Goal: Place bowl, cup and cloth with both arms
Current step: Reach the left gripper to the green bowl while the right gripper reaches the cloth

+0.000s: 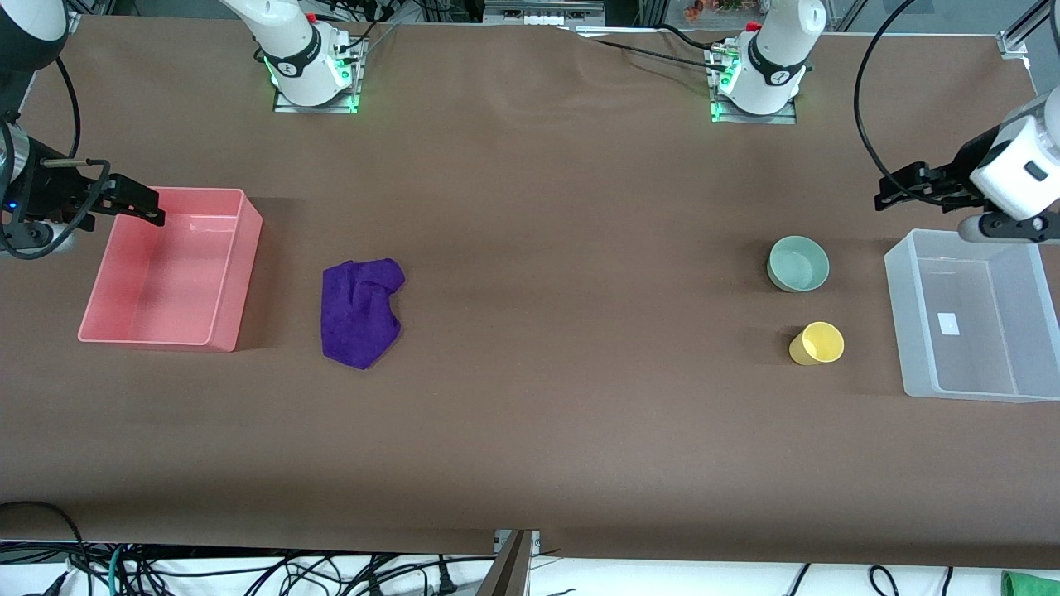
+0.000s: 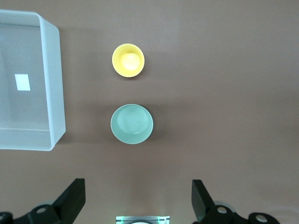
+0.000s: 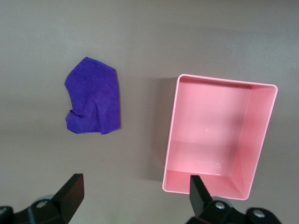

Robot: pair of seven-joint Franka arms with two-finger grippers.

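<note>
The pale green bowl [image 1: 798, 263] stands upright on the brown table toward the left arm's end; it also shows in the left wrist view [image 2: 131, 123]. The yellow cup [image 1: 816, 343] stands nearer the front camera than the bowl, also in the left wrist view [image 2: 128, 60]. The purple cloth [image 1: 361, 310] lies crumpled toward the right arm's end, also in the right wrist view [image 3: 92, 97]. My left gripper [image 1: 888, 197] [image 2: 138, 196] is open and empty, up over the table beside the clear bin. My right gripper [image 1: 149, 209] [image 3: 135, 193] is open and empty, over the pink bin's rim.
An empty pink bin [image 1: 170, 269] [image 3: 217, 135] sits beside the cloth at the right arm's end. An empty clear plastic bin [image 1: 977, 314] [image 2: 28, 81] sits beside the bowl and cup at the left arm's end. Arm bases stand along the table's farthest edge.
</note>
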